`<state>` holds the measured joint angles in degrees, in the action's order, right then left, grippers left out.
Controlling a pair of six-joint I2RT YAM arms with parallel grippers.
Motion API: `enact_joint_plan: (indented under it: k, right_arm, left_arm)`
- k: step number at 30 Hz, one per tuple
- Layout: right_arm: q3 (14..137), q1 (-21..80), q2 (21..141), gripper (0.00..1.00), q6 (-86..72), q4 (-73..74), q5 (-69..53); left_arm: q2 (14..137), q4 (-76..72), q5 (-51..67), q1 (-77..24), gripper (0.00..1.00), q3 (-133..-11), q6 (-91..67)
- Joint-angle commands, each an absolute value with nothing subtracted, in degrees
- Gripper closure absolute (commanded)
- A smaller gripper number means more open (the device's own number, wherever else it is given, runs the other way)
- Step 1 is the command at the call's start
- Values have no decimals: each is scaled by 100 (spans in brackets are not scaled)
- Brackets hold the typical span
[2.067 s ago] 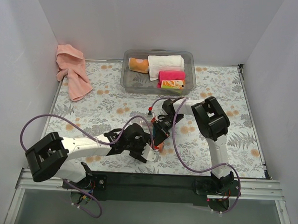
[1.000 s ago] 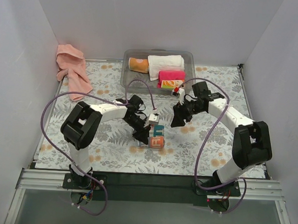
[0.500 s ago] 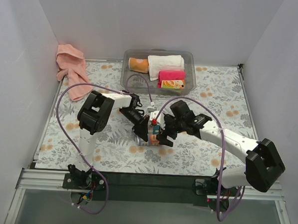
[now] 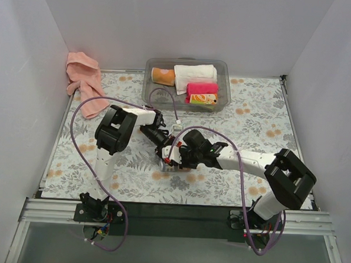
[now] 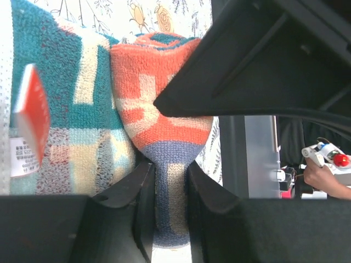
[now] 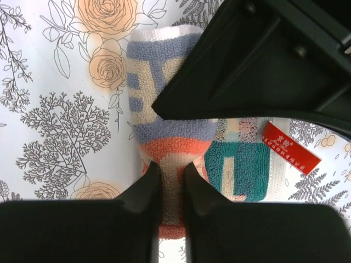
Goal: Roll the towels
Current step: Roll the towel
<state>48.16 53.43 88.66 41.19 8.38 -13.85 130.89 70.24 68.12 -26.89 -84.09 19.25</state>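
Cloth (image 6: pixel 164 131) clenched between left fingers (image 5: pixel 126 189) and right fingers (image 6: pixel 140 189) (opposite ends), pink towel (image 4: pixel 84 82) far-left, bin (image 4: pixel 149 98) behind

White arm links (image 4: pixel 250 162), black joints (image 4: pixel 288 178), looping purple cables (image 4: pixel 71 126).

On one flowered table (image 4: pixel 253 118) there are two robot arms (image 4: pixel 113 131), one pink towel (image 4: pixel 84 82), one small patterned cloth (image 6: pixel 159 131), and one clear bin (image 4: pixel 149 95) holding four rolled cloths (image 4: pixel 195 72): one peach, one white, one hot-pink, one yellow.
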Motion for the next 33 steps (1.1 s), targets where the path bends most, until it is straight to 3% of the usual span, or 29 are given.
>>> enact_joint_plan:
  k: [1,2,4,9,11,16,22,27,33]
  right_arm:
    - [4615,5388,9141,90,4236,843,-1379]
    - [4606,5379,9123,98,4236,913,-1554]
    - [4632,5362,9001,99,4210,1246,-1783]
    - [4965,5160,9008,99,4079,2196,-2653]
    - [5044,4923,9061,99,3929,2513,-3178]
    - [5589,4449,9702,99,3622,3083,-4033]
    - [6528,4044,10985,99,3305,3787,-4666]
    - [7083,3745,11890,99,3479,4428,-5448]
    - [7576,3560,12638,99,3797,4992,-5792]
  left_arm:
    - [13193,6364,5704,-2610,78,-8385,2128]
    - [13123,6224,5713,-2593,74,-8376,2083]
    - [12772,6004,5730,-2540,62,-8227,1882]
    - [11605,5406,5801,-2268,48,-7709,1661]
    - [11269,5309,5705,-2128,36,-7463,1670]
    - [10364,4984,5415,-1714,34,-7102,1582]
    - [8282,3588,4659,-1722,32,-5750,1423]
    - [6824,2866,3588,-2766,31,-4574,1634]
    - [6249,1873,2304,-4375,28,-3526,1810]
